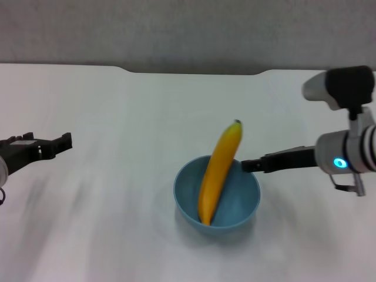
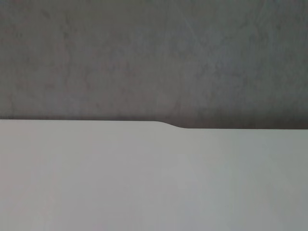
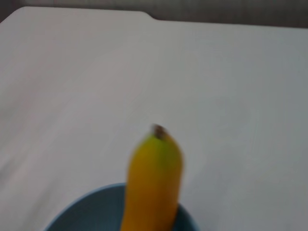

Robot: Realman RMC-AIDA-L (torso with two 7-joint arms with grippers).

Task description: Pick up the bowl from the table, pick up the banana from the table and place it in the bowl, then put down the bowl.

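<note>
Bowl [image 1: 217, 197]: one light-blue bowl, resting on the white table [image 1: 117, 147] near its front centre. One banana [image 1: 219, 172] stands tilted inside it, lower end on the bowl's floor, dark stem tip leaning out over the far rim. Two grippers are visible. The right gripper [image 1: 247, 165] reaches in from the right, its tip at the bowl's right rim just beside the banana; whether its fingers are spread or pressed together cannot be told. The left gripper [image 1: 63, 143] hovers well apart at the left, fingers spread, holding nothing.
</note>
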